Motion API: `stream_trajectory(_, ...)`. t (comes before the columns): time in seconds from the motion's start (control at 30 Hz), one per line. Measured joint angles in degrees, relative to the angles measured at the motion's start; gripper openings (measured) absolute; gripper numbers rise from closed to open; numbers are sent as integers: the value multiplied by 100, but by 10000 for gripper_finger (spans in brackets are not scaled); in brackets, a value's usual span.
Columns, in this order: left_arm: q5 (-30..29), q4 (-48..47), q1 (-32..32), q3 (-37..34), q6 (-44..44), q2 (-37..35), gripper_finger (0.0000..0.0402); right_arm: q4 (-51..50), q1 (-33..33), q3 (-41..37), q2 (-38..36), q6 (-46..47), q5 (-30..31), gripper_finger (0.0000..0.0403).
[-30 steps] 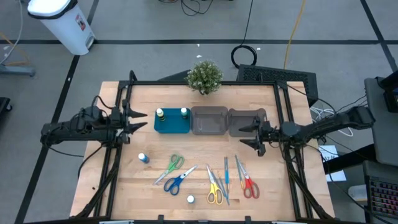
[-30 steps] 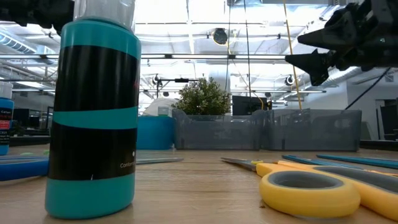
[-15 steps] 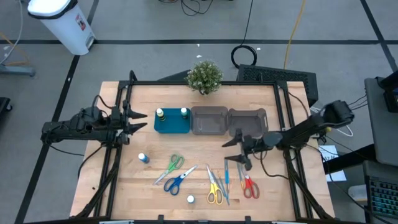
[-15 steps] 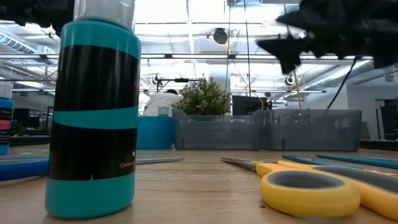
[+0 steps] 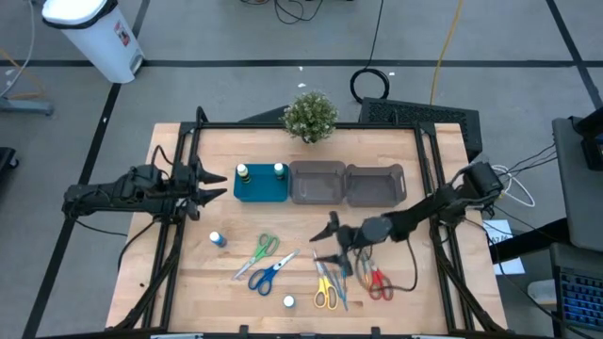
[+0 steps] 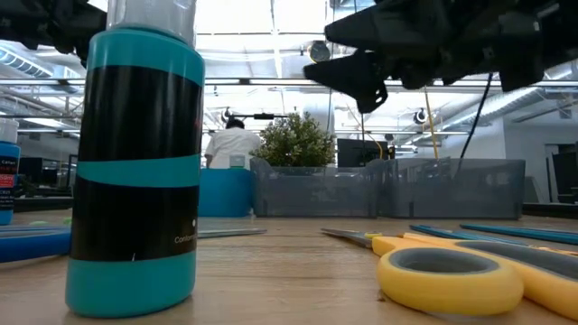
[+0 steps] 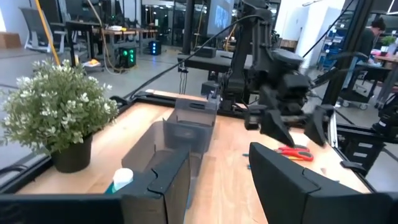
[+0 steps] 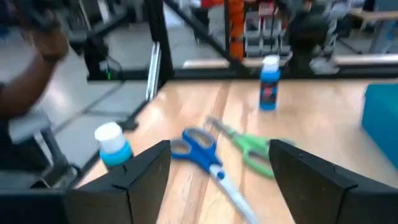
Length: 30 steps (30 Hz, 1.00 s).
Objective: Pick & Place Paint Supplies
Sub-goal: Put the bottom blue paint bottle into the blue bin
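Observation:
Several scissors lie flat on the wooden table: green point(image 5: 263, 250), blue point(image 5: 271, 272), yellow point(image 5: 324, 287) and red point(image 5: 378, 282), with thin blue sticks point(image 5: 343, 268) between the last two. One white-capped bottle point(image 5: 218, 239) stands left of them, and another point(image 5: 289, 301) stands near the front edge. Two more bottles point(image 5: 242, 171) stand in the teal tray point(image 5: 261, 188). My right gripper point(image 5: 325, 243) hangs open above the table, just beyond the yellow scissors, facing the blue scissors point(image 8: 199, 149). My left gripper point(image 5: 209, 185) waits open at the table's left, beside the tray.
Two grey bins point(image 5: 317, 182) point(image 5: 377, 185) stand right of the tray. A potted plant point(image 5: 310, 115) sits at the far edge. A black frame point(image 5: 311, 126) runs round the table. A person point(image 6: 233, 144) stands in the room behind.
My right gripper has swept level from in front of the right grey bin toward the table's near left. It now hangs over the scissors in the middle. No thing on the table has moved.

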Motion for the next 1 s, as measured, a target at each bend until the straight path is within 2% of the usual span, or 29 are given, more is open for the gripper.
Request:
stream_trajectory(0.13, 2, 2, 0, 0, -252, -2, 170, -1117, 257, 711, 353, -76, 437, 306)
stream_trajectory(0.27, 0, -27, 0, -4, -441, -1, 170, -1687, 382, 1141, 665, -65, 436, 329)
stream_trajectory(0.63, -1, 29, 0, -4, -736, -1, 170, -975, 502, 1205, 1512, 116, 444, 326)
stream_trajectory(1.0, 0, 26, 0, -4, -1265, -2, 170, -927, 747, 1201, 1596, 10, 436, 325)
